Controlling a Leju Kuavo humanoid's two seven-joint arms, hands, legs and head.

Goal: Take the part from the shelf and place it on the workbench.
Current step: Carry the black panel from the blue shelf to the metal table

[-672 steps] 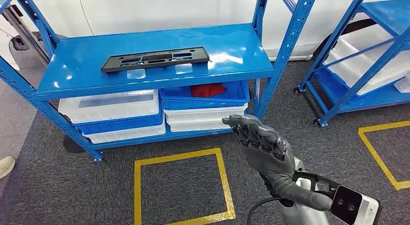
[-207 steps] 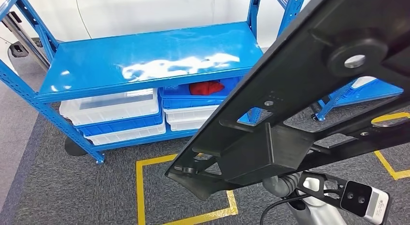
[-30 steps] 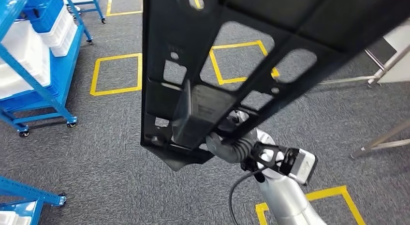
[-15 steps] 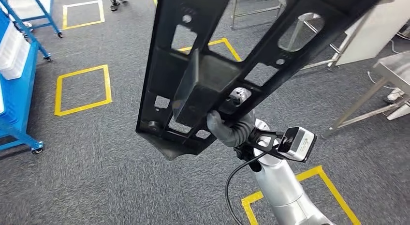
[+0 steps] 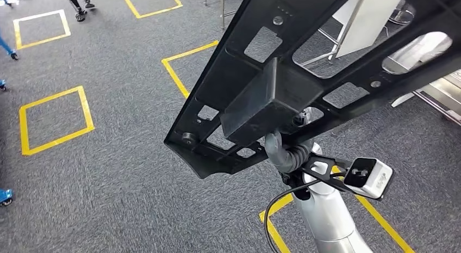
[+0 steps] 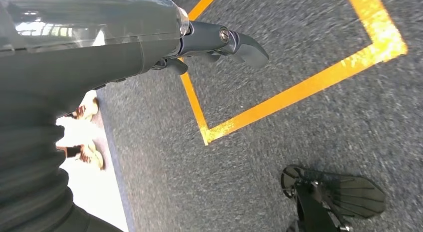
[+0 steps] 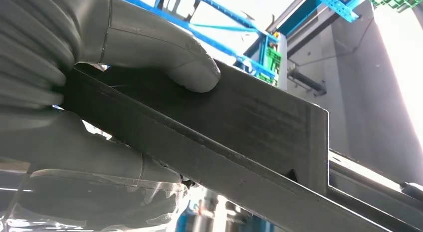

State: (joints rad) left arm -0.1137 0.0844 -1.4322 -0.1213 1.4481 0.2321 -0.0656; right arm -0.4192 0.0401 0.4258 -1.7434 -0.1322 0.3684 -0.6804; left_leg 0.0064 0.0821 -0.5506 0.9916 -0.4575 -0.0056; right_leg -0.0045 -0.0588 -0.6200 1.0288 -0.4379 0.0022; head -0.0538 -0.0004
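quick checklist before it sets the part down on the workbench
1. Part held: ok. The right hand grips the black part, thumb over its edge.
2. Grip position: ok. The hand holds near the middle, so the long part sticks out on both sides of it.
3. Workbench in reach: cannot tell. Metal table legs show beyond the part, but no top surface is visible.
4. Path on the floor: ok. Grey carpet with yellow tape squares lies ahead.
5. Left hand free: ok. The left hand hangs over the floor, holding nothing.
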